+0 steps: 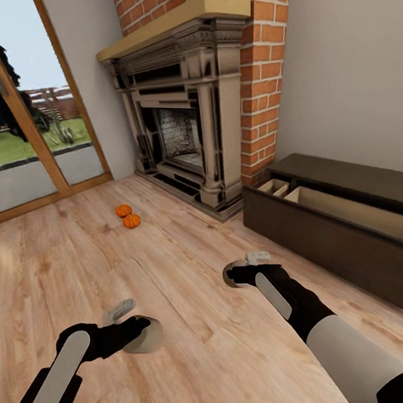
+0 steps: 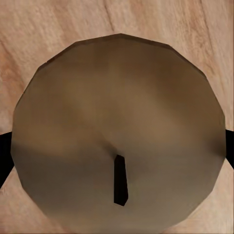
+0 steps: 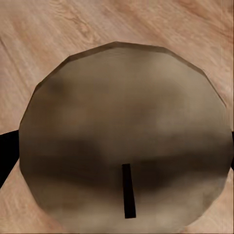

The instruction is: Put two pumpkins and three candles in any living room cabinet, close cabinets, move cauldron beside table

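The jaws of the left gripper [image 1: 131, 328] hold a candle [image 1: 145, 337]; in the left wrist view its round tan top with a short dark wick [image 2: 120, 179] sits right in front of the camera, with dark finger parts at both sides of it. The jaws of the right gripper [image 1: 236, 278] hold a second candle [image 1: 229, 277] in the same way, and its top with the wick [image 3: 128, 190] shows in the right wrist view. Both are carried above the wooden floor [image 1: 187, 370].

As I judge it, the task is in an early part. The two pumpkins [image 1: 127, 216] lie touching each other on the floor at about 11 o'clock from the robot, near the fireplace [image 1: 184, 120] and well apart from both grippers. So they are not yet in a cabinet.

The cabinet [image 1: 334, 234] stands along the wall at about 2 o'clock, just beside the brick chimney. Its front stands out from under the dark top, and light inner compartments [image 1: 276, 188] show. It looks ready to receive things. I cannot tell if anything already lies inside.

What is left, it seems: to put these two candles in, to find the third one, to bring both pumpkins, to close the cabinet, and to place the cauldron next to the table.
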Tool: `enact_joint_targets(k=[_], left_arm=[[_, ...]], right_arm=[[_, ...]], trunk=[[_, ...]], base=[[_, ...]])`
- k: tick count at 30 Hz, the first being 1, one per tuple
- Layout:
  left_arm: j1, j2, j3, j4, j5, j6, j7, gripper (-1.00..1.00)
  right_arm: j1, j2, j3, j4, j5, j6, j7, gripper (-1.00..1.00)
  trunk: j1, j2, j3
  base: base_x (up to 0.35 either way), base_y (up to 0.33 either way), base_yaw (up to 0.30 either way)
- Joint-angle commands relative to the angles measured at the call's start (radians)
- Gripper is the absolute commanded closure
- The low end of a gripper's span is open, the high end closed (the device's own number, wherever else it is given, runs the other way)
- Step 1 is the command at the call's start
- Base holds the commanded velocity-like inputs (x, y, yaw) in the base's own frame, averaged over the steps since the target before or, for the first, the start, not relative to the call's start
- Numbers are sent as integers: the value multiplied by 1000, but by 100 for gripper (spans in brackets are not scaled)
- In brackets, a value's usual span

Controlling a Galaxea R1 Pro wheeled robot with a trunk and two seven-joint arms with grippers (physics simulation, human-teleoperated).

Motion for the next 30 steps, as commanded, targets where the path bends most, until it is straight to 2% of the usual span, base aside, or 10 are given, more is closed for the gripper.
enact_joint_targets(k=[1,8,21,30], left_arm=[[-1,1,-2,-1,10,-2,11,100],[-1,1,-2,-1,10,-2,10,100],[-1,1,-2,-1,7,-2,10,100],[0,1,-3,-1,5,-2,10,100]], right_arm=[[-1,0,2,-2,-11,2,-9,100],[-1,0,2,-2,-11,1,-9,100],[-1,0,2,-2,-11,1,-9,100],[-1,0,2,-3,-11,1,-8,100]], trunk=[[0,0,-1],[0,0,-1],[0,0,-1],[0,0,-1]], base=[[268,224,285],[268,224,199],[279,202,9],[321,77,0]])
